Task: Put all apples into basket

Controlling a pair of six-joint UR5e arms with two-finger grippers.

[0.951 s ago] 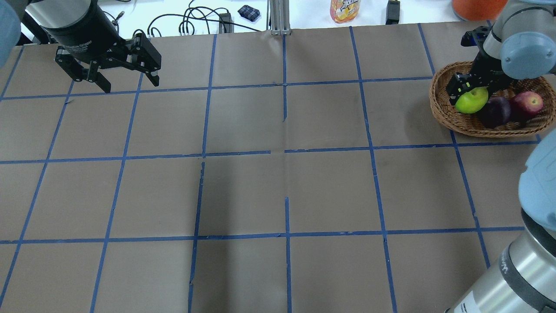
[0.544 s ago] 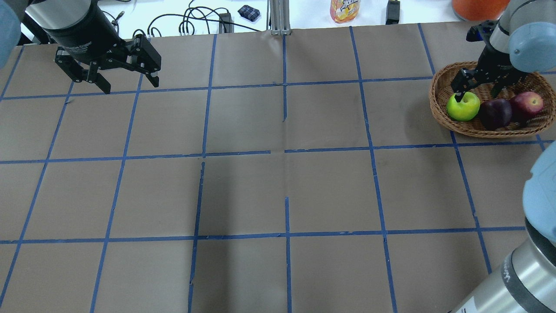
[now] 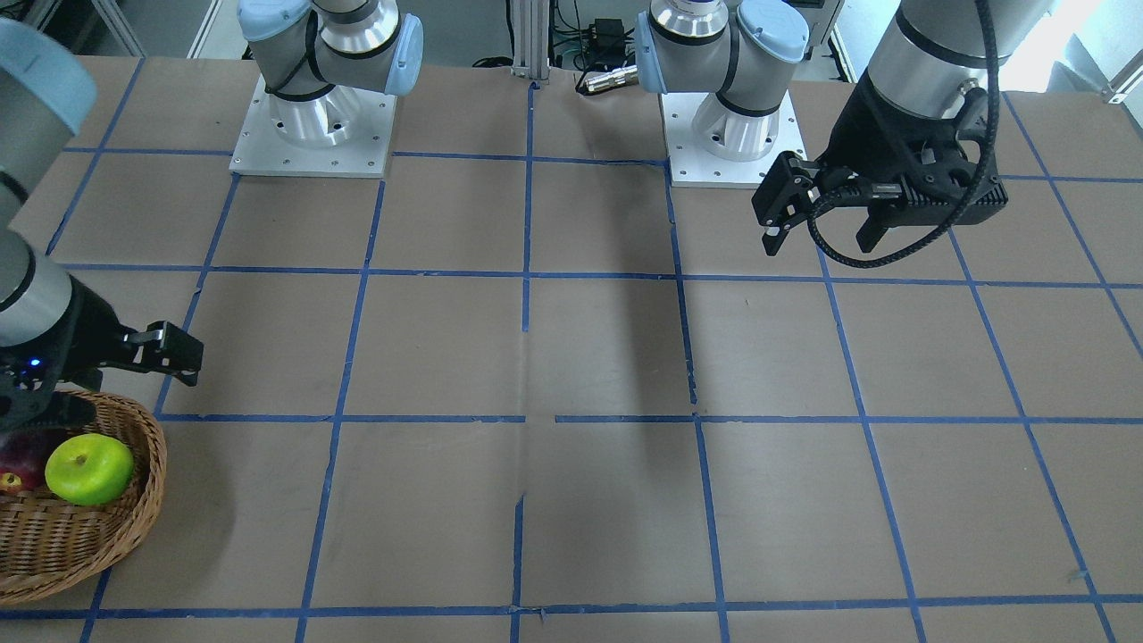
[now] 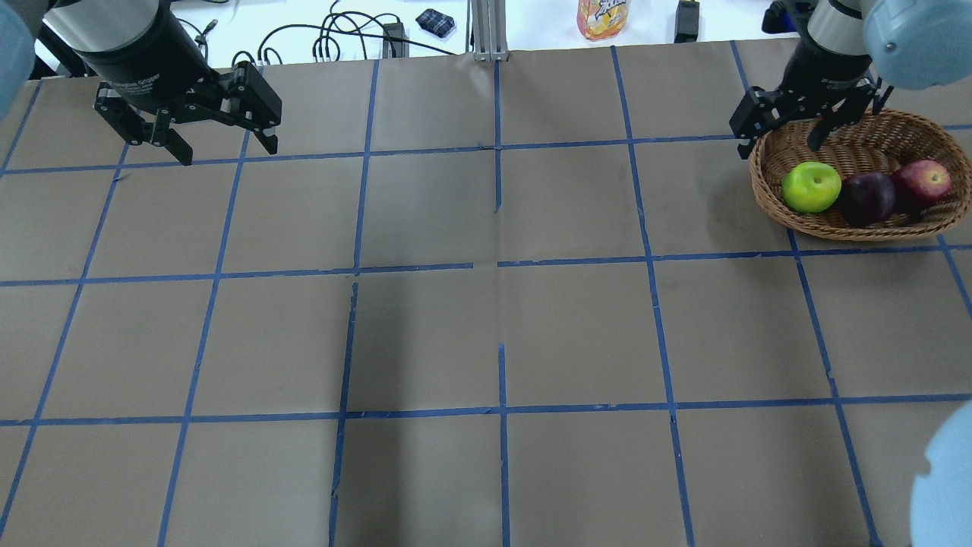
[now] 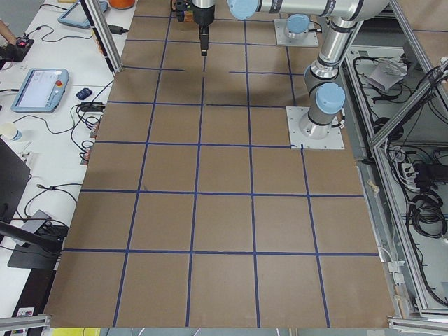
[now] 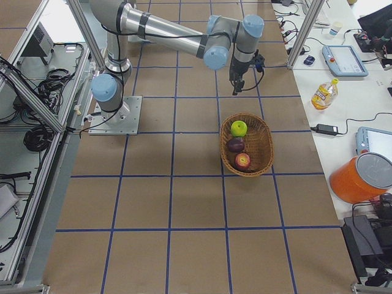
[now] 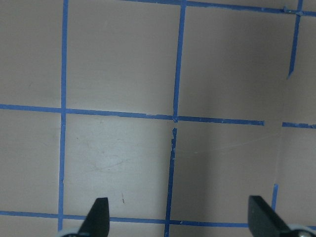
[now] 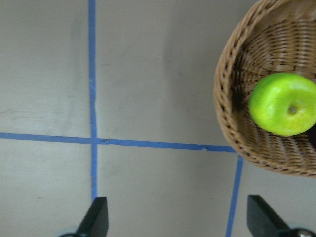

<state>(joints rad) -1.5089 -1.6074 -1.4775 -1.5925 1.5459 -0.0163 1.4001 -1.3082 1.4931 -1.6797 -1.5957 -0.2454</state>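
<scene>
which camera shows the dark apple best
Overhead exterior: the dark apple sits unblocked between the green apple and red apple in the basket. Exterior right shows it small; front-facing shows it partly hidden, right wrist only a sliver; exterior left and left wrist nothing.

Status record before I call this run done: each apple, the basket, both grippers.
green apple: in basket, left end in the overhead view
maroon apple: in basket, middle
red apple: in basket, right end
basket: on table, robot's right side
right gripper: jaws open, empty, raised by basket's green-apple end
left gripper: jaws open, empty, far from basket
apples outside basket: none visible
</scene>
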